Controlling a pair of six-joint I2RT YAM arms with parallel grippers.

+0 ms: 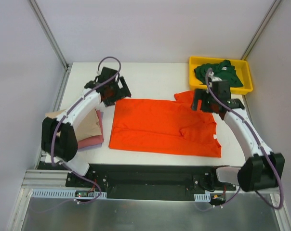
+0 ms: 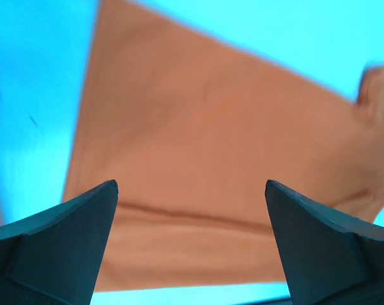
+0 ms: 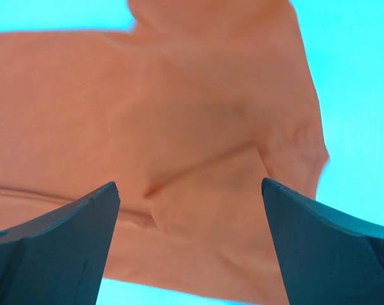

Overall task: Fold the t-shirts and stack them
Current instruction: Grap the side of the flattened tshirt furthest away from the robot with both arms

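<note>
Top view, black base plate point(image 1: 145, 179): lies along the near edge of the tabletop point(image 1: 150, 77).
Top view, orange-red t-shirt point(image 1: 160, 127): spread flat mid-tabletop as a rough rectangle, with one sleeve laid over it near the right end.
Top view, folded stack: tan t-shirt point(image 1: 87, 122) rests on the pink t-shirt point(image 1: 93, 141) at the left edge of the tabletop.
Top view, dark green t-shirt point(image 1: 221, 73): bunched in the yellow tray point(image 1: 196, 61) at the far right corner.
Top view, left end effector point(image 1: 115, 94): above the orange-red t-shirt's far left corner.
Top view, right end effector point(image 1: 205, 102): above its far right corner, near the collar.
Left wrist view, left end effector: fingers point(image 2: 71, 241) spread wide, nothing between them, orange cloth below.
Right wrist view, right end effector: fingers point(image 3: 58, 248) spread wide and empty, over the creased sleeve area.
</note>
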